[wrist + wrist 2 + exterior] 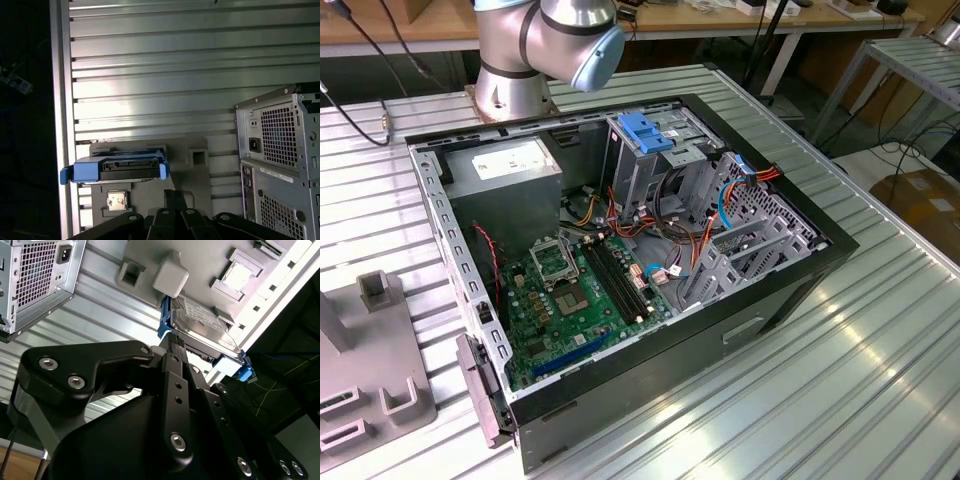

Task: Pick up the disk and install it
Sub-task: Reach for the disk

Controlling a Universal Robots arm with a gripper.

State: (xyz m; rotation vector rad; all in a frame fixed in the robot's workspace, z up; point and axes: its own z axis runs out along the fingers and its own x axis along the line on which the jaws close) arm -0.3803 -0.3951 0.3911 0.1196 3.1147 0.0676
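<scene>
Second wrist view: disk [202,322] just beyond fingers [175,346], apart from them.
Fingers: narrow, tips together, holding nothing.
Exterior view: open computer case [440,215] interior.

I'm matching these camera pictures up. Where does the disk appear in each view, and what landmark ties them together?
Exterior view: the grey fixture plate lies at the exterior view's left, beside the computer case.
Second wrist view: the disk sits on that plate, broad face showing.
First wrist view: the disk is seen edge-on, on the plate.
Shared landmark: the computer case.
</scene>
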